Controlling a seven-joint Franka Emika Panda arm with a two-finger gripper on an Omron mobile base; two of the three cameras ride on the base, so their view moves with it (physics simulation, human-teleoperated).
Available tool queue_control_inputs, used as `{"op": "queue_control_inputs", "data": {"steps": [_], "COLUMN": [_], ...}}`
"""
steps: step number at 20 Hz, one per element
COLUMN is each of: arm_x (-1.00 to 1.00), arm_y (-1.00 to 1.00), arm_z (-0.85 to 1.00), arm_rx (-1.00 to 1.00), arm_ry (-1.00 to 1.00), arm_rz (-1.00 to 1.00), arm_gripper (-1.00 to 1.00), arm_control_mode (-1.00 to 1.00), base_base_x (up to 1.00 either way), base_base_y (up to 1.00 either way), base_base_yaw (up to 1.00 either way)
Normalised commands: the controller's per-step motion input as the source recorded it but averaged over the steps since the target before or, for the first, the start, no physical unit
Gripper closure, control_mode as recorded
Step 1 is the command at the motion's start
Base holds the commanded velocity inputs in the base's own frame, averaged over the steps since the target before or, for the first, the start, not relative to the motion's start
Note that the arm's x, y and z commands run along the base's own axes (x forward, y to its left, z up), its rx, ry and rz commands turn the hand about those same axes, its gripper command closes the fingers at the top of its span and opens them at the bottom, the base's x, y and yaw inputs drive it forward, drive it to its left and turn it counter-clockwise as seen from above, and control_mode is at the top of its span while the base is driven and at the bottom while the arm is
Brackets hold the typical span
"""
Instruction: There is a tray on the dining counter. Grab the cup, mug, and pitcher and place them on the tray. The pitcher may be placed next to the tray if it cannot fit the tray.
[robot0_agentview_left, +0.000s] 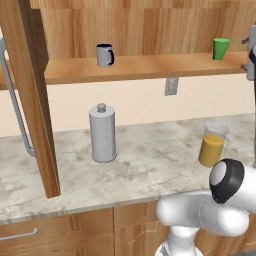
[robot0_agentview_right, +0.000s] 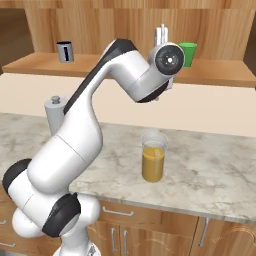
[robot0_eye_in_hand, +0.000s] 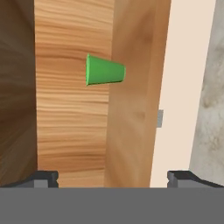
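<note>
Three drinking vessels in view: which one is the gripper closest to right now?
The green cup on the shelf's right end. The gripper, open, points at it; the grey mug stands far left on that shelf, and the pitcher sits down on the counter.

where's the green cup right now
The cup stands upright at the right end of the wooden shelf, far from the mug, with the open gripper facing it.

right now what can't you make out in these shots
- Gripper: the hand view cuts it to two fingertips at the bottom edge; in the right base view the wrist hides the fingers.
- Cup: the wrist covers its left side in the right base view.
- Metal canister: mostly behind the arm there.
- Mug: handle hard to see there.
</note>
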Motion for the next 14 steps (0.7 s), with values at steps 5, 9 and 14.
{"op": "queue_control_inputs", "data": {"steps": [5, 9, 14], "arm_x": [0.19, 0.29, 0.27], "arm_y": [-0.01, -0.15, -0.30], "arm_z": [0.00, 0.00, 0.00], "arm_rx": [0.00, 0.00, 0.00], "arm_ry": [0.00, 0.00, 0.00], "arm_rz": [0.02, 0.02, 0.01], "arm_gripper": [-1.00, -1.00, -1.00], "arm_control_mode": [-1.00, -1.00, -1.00], "base_base_x": [0.00, 0.00, 0.00], "base_base_y": [0.00, 0.00, 0.00], "base_base_yaw": [0.00, 0.00, 0.00]}}
